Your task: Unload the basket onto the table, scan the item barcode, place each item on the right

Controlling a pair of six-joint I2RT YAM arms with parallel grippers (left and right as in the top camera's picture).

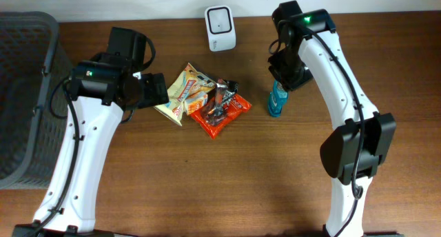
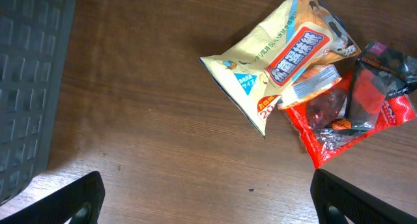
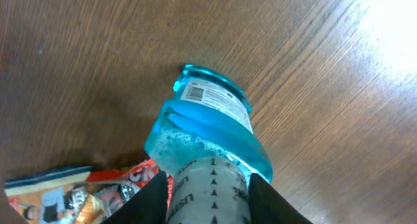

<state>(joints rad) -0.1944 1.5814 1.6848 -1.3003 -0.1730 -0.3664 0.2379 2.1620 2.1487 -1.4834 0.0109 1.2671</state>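
The step in hand is the pick-up. The right end effector (image 3: 210, 201) stands over the translucent blue plastic bottle (image 3: 208, 129), which is upright on the brown wooden worktop (image 1: 275, 175), just right of the snack pile and below the small white box-shaped scanner (image 1: 220, 28). Its two fingers (image 3: 153, 201) sit against either side of the bottle's pale grey cap (image 3: 210, 185), so I judge it to be pinching the bottle there. A white barcode label (image 3: 212, 94) shows low on the bottle's side.

The left end effector (image 2: 208, 208) hangs spread wide and empty above bare worktop, left of the yellow snack bag (image 2: 280, 61) and the red foil packet (image 2: 365, 120).

Next, the bottle needs lifting clear and turning so that the label faces the scanner's window.
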